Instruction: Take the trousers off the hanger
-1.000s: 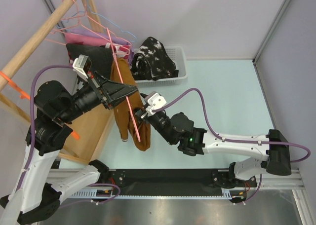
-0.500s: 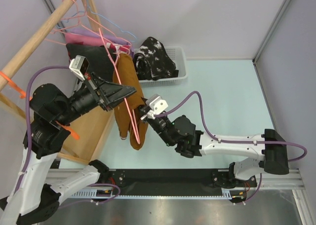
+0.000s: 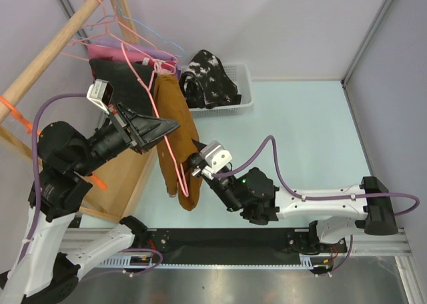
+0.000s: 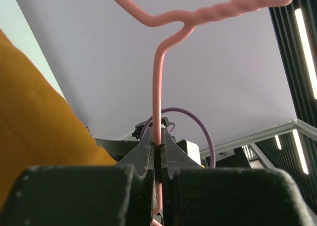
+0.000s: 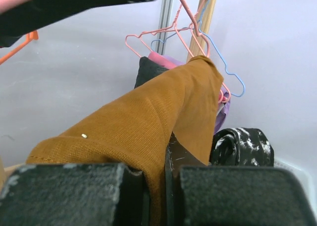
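The left gripper (image 4: 157,149) has its jaws pressed together on the wire of the pink hanger (image 4: 157,87), just below the twisted neck. The right gripper (image 5: 156,186) is clamped on a fold of the rust-brown trousers (image 5: 163,107), with cloth pinched between both fingers.

In the overhead view the rust-brown trousers (image 3: 175,104) hang over the pink hanger (image 3: 162,139) in a long strip left of centre. Their lower end is close to the black rail at the bottom. The wooden rack (image 3: 53,51) crowds them on the left. The white basket (image 3: 245,94) sits just beside their top end and holds the black-and-white trousers (image 3: 207,77). To the right, the pale green table (image 3: 313,131) lies open out to the frame posts.

A second ago the right gripper's jaws were apart and sat lower. It has since risen and closed, and the left arm has pulled back leftward.

The rust cloth is plain, with a small pale button near its hem.
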Available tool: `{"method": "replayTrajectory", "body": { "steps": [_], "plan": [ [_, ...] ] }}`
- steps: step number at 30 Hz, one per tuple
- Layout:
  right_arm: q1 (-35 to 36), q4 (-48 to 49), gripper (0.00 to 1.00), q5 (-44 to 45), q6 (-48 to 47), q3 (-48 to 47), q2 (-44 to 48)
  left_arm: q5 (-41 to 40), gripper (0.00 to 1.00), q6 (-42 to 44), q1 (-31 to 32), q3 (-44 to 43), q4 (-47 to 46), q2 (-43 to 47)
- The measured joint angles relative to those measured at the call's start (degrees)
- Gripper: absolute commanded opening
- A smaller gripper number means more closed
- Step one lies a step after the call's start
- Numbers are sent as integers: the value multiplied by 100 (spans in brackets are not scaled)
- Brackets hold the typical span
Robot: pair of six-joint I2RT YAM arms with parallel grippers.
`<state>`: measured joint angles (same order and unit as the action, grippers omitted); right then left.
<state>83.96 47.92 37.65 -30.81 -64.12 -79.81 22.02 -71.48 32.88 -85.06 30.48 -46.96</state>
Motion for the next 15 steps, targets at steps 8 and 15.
{"method": "replayTrajectory", "body": {
  "steps": [8, 15],
  "plan": [
    [151, -262, 0, 304, -542, -33, 63, -223, 0, 221, 0, -345, 369, -103],
    [197, -286, 0, 590, -872, -387, 61, -647, 1, 514, 0, -501, 704, -90]
  ]
}}
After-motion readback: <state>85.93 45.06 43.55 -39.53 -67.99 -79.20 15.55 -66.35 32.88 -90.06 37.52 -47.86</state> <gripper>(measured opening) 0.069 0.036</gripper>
